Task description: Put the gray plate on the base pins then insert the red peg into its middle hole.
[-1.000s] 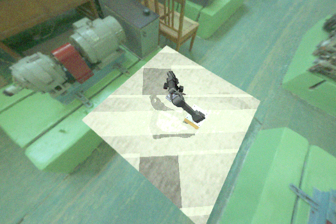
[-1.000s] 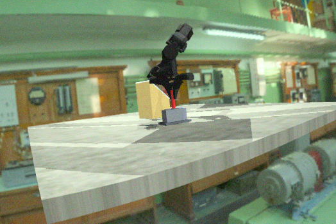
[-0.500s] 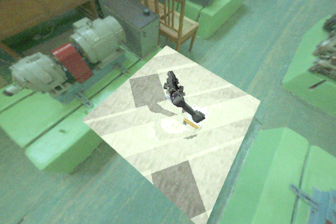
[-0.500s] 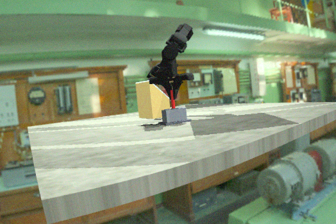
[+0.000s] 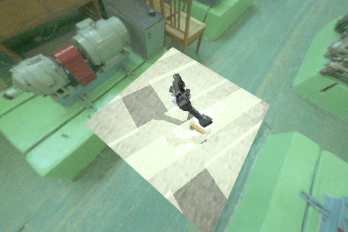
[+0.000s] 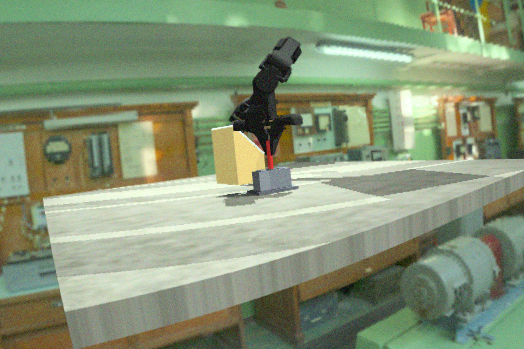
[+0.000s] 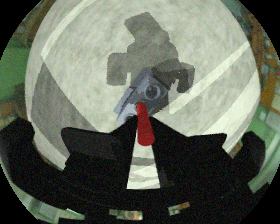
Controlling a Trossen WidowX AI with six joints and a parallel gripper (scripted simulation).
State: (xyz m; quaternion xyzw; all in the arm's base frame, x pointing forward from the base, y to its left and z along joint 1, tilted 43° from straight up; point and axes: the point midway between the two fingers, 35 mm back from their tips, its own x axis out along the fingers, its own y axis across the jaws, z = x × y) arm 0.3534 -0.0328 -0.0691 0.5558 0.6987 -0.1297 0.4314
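Observation:
The red peg [image 6: 270,157] [image 7: 145,131] stands nearly upright between the fingertips of my gripper [image 6: 268,145] [image 7: 143,119], which is shut on it. The gray plate [image 6: 272,181] [image 7: 142,83] lies flat on the base [image 6: 294,188], whose thin edge shows below it. One round pin end in a ring shows on the plate's top in the wrist view. The peg's lower end meets the middle of the plate's top. The middle hole is hidden by the peg, and I cannot tell how far the peg is in it.
A tan block [image 6: 227,157] [image 5: 198,127] with a white top stands behind the plate in the exterior view; in the top view the arm's foot is over it. The arm's shadow falls across the table [image 5: 199,156] [image 6: 200,255]. Chairs and machines stand beyond the table's edges.

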